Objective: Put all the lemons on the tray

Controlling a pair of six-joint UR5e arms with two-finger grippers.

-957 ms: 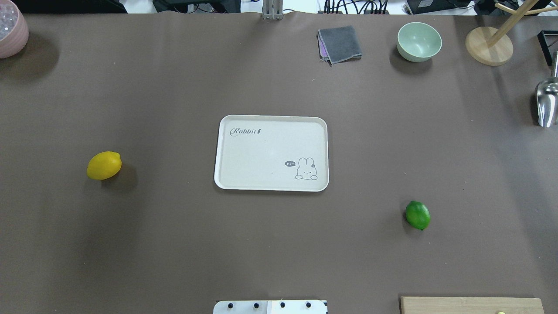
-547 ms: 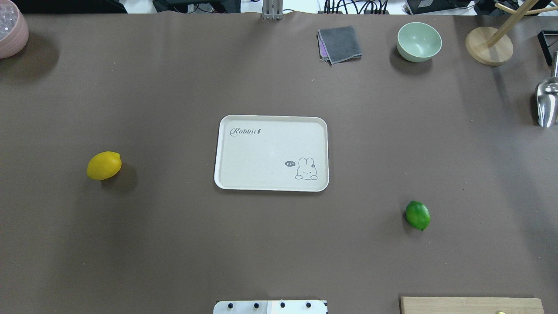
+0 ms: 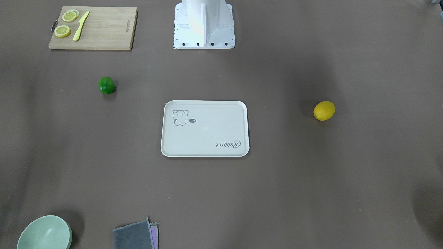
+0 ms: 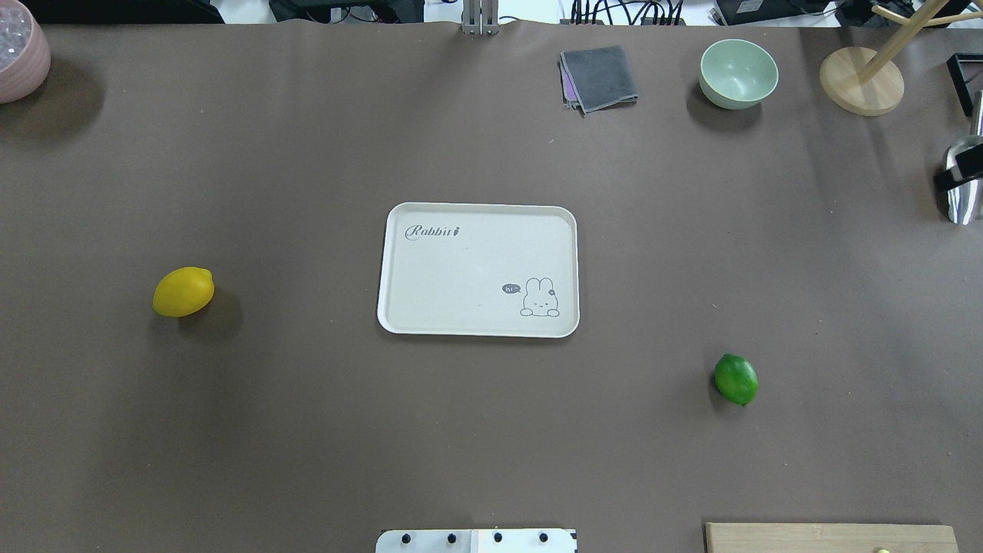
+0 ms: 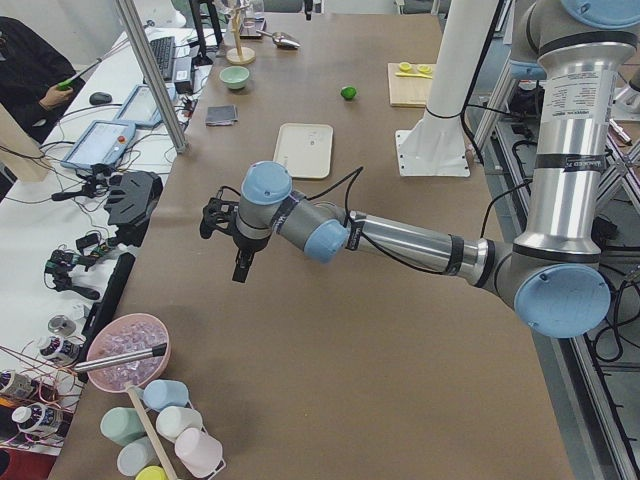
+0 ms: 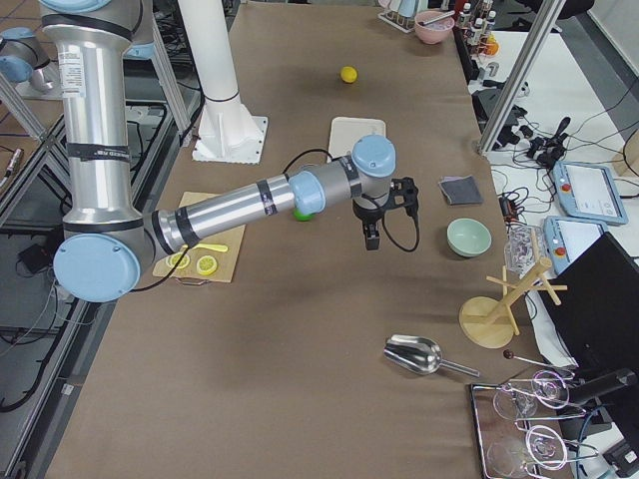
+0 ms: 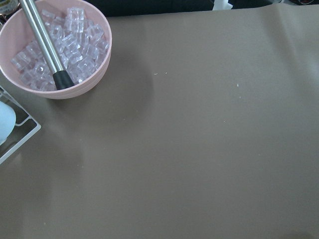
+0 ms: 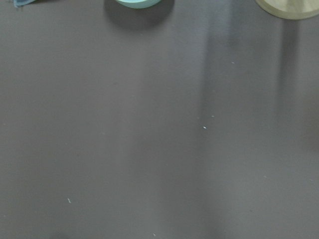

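The yellow lemon (image 4: 183, 292) lies on the table left of the tray (image 4: 461, 269); it also shows in the front view (image 3: 324, 110). The green lemon (image 4: 736, 379) lies right of the tray and nearer to me, also in the front view (image 3: 106, 85). The tray holds nothing. My left gripper (image 5: 239, 270) hangs high above the table's left end, far from the yellow lemon. My right gripper (image 6: 371, 239) hangs high above the table's right part. Both are open.
A bamboo board (image 3: 91, 27) with lemon slices and a knife lies by my base. A green bowl (image 4: 738, 73), grey cloth (image 4: 599, 77), wooden stand (image 4: 860, 81) and metal scoop (image 4: 964, 200) sit at the far right. A pink ice bowl (image 7: 97, 69) is far left.
A dark part has come into the overhead view at its right edge, over the scoop. The lemons and the tray have not moved.
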